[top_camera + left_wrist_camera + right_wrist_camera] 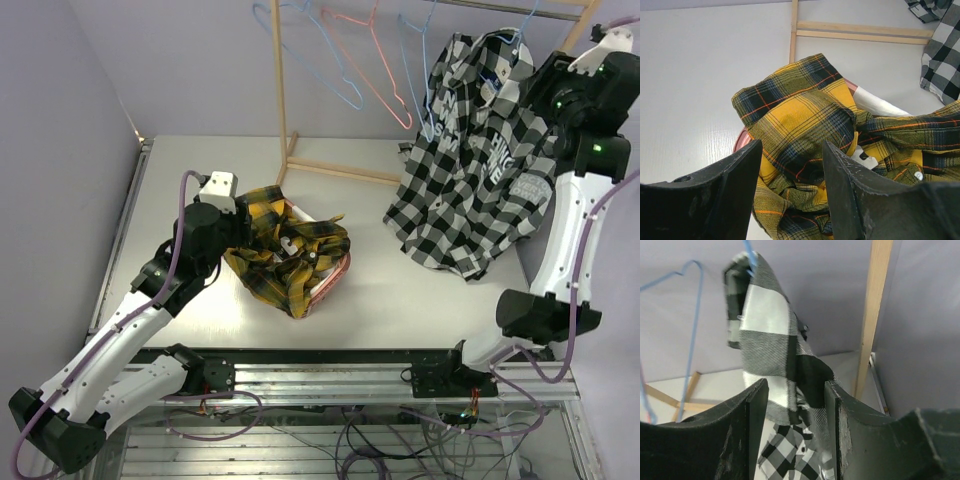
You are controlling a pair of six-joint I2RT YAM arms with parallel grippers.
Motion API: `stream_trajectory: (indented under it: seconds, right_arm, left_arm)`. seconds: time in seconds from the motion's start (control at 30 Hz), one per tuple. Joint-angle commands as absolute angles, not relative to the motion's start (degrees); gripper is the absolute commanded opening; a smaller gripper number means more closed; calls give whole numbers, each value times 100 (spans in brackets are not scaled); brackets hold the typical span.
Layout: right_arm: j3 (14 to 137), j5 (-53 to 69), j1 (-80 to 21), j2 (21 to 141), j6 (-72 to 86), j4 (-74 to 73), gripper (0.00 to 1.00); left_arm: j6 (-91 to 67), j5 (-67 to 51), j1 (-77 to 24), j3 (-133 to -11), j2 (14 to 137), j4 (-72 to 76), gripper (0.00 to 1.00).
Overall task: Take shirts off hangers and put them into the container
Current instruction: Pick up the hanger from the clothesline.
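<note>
Hanging from the one loaded hanger (516, 42) on the rack (281, 90), the checked shirt (470, 190) trails its hem onto the desk (400, 310) at right. The right arm (575, 210) is raised beside its collar, and three bare hangers (371, 73) dangle to its left. At centre-left the plaid shirt (285, 255) is heaped over the basket (338, 278), with the left arm (150, 290) bent above it.

From the left wrist, the left gripper (792, 145) hovers over the plaid heap, jaws apart and holding nothing. White cloth (880, 102) peeks out beneath the plaid, and the basket's pink rim just shows.

From the right wrist, the right gripper (796, 385) stands with jaws apart around a fold of the checked shirt near its blue hanger. The cloth sits in the gap but apparently is not pinched.

Judging by the bare hangers, most of the job looks done: one shirt is left to lift off and drop into the basket.
</note>
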State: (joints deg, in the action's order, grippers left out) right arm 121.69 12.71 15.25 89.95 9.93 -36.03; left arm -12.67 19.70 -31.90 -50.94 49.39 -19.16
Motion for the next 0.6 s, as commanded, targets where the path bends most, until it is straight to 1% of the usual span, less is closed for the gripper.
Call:
stream_trajectory:
  seconds: [0.0, 0.1, 0.13, 0.2, 0.23, 0.27, 0.33, 0.4, 0.57]
  right_arm:
    - [12400, 969, 1494, 9363, 717, -3861, 49]
    - [12394, 1132, 1494, 9456, 732, -3823, 48]
    - [12341, 1188, 1494, 9455, 744, -3806, 46]
    - [12247, 1271, 1494, 9435, 742, -3745, 33]
    - [12210, 1303, 1494, 9422, 765, -3716, 25]
    - [12203, 1330, 1493, 9414, 760, -3700, 14]
    - [12215, 1433, 1494, 9401, 776, -3635, 4]
    - [12225, 1556, 1495, 9327, 809, -3533, 1]
    - [12228, 1731, 1494, 9067, 880, -3259, 0]
  left_arm:
    - [-1264, 1887, -3146, -5232, 4892, -1802, 63]
    - [-1250, 1831, -3144, -5240, 4930, -1794, 63]
    - [-1249, 1816, -3142, -5252, 4937, -1798, 63]
    - [-1250, 1788, -3143, -5259, 4948, -1797, 62]
    - [-1248, 1780, -3145, -5260, 4948, -1800, 62]
    - [-1255, 1769, -3146, -5252, 4944, -1787, 62]
    - [-1249, 1756, -3145, -5245, 4932, -1771, 62]
    - [-1247, 1743, -3141, -5248, 4938, -1773, 62]
    - [-1249, 1689, -3135, -5253, 4962, -1768, 62]
